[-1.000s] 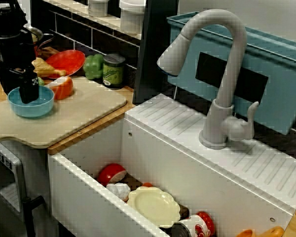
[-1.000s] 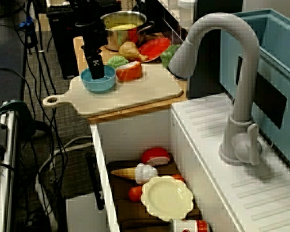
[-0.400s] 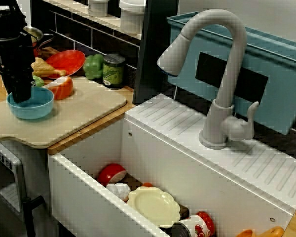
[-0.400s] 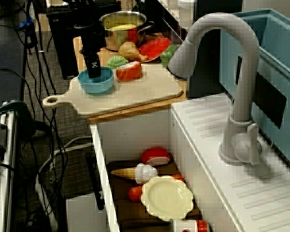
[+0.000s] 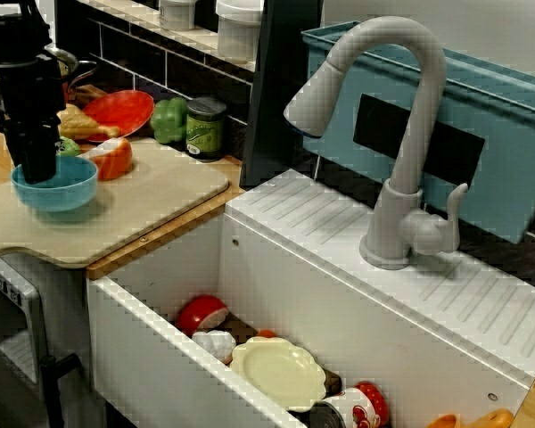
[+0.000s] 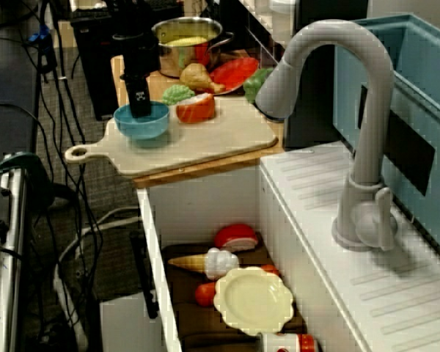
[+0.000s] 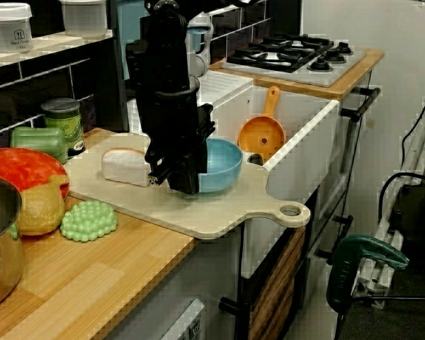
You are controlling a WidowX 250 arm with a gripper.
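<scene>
Gripper (image 5: pixel 37 172) reaching into blue bowl (image 5: pixel 69 191), fingers apparently clamped on one rim. The bowl sits on, or barely above, cutting board (image 5: pixel 156 201), beside red toy slice (image 5: pixel 114 159). The one-sided grip risks tilt and slippage.

**Free:** right half of the cutting board (image 5: pixel 165 189), bare from the orange slice (image 5: pixel 114 159) to the rounded corner; open from above and from the sink side.

**Free:** the board's handle end (image 7: pixel 290 211) (seen from the counter's end and the sink side).

**Taken:** the board's left end, by the blue bowl (image 5: pixel 64 189) with the gripper (image 5: pixel 36 174) clamped on its rim; the slice sits just beside it.

**Blocking, behind:** red plate (image 5: pixel 120 111), green pepper (image 5: pixel 168 120) and jar (image 5: pixel 205 127) along the wall.

**Blocking, right:** faucet (image 5: pixel 401 134) arching over the sink (image 5: pixel 152 348), whose floor is crowded with toys.
</scene>
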